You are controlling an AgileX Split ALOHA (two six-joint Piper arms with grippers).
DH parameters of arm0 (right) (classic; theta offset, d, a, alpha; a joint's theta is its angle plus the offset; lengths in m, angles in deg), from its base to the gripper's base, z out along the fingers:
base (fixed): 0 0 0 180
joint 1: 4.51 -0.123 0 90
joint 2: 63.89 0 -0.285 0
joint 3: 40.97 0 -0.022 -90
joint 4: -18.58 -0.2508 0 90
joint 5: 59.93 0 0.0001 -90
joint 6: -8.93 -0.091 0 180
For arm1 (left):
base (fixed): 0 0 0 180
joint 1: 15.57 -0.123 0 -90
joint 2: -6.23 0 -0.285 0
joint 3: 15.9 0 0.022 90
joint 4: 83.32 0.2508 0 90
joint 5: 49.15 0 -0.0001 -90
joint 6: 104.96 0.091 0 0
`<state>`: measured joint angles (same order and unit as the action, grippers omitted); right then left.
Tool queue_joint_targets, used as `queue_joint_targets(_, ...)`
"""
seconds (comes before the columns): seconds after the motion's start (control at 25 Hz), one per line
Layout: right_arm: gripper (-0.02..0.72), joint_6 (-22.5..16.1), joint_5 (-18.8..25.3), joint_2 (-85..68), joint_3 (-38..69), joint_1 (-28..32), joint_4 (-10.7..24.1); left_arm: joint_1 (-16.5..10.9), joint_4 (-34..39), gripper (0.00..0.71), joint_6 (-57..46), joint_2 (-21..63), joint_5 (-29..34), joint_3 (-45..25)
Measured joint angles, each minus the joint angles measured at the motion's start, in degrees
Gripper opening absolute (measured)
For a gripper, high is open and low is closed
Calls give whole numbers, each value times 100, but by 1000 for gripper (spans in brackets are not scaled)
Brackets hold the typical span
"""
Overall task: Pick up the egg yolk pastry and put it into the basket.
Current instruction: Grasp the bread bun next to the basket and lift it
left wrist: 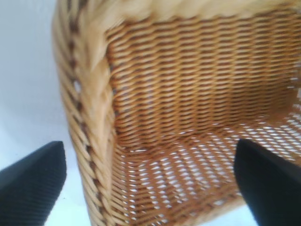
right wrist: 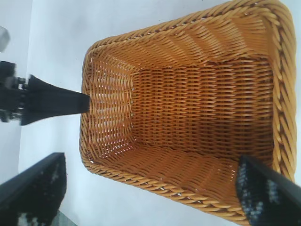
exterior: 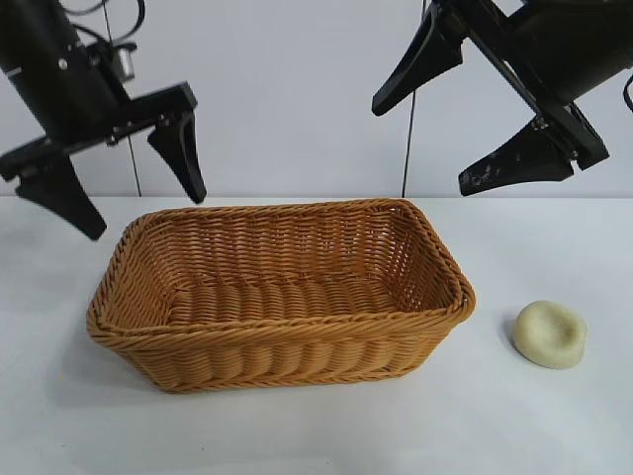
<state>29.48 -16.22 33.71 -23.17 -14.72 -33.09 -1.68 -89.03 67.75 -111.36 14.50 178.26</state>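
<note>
Exterior view, facing both arms across a white table (exterior: 554, 435):

- Basket (exterior: 282, 341): orange-brown wicker, rectangular, flared sides, braided rim. Placed near the table's middle, long side toward the camera. Nothing visible inside.
- Egg yolk pastry (exterior: 550, 334): pale cream-yellow dome, shallow dimple on top. Resting on the table to the right of the basket, outside it, near but not touching the wicker wall.
- Left gripper (exterior: 138, 198): raised above the basket's left end, pointing steeply down. Jaws spread wide, nothing between them. One finger hanging over the far-left rim, the other outside the basket over bare table.
- Right gripper (exterior: 460, 143): high at upper right, above the basket's far right corner, angled down and toward the left. Jaws spread wide, nothing held. Well above the pastry, no contact.

Left wrist view: basket (left wrist: 188, 94) corner and inner wall close below, woven floor showing light through the gaps. Two dark ribbed fingers (left wrist: 30, 183) at the frame's lower edges, far apart, empty gap between.

Right wrist view: whole basket (right wrist: 197, 108) interior seen from above, bare woven floor. Own two speckled black fingers (right wrist: 265, 195) wide apart at the lower corners, nothing gripped. Left gripper's finger (right wrist: 59, 101) reaching to the basket's short rim. Pastry not in either wrist view.
</note>
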Motion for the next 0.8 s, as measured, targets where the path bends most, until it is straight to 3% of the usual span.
queue_joint_targets(0.12,695,0,0,0,0,0,0,-121,216,695,-42,-5,36,0)
queue_joint_targets(0.4,695,0,0,0,0,0,0,-900,490,695,30,-5,330,0)
queue_joint_targets(0.8,695,0,11,0,0,0,0,-970,684,695,194,512,560,-140)
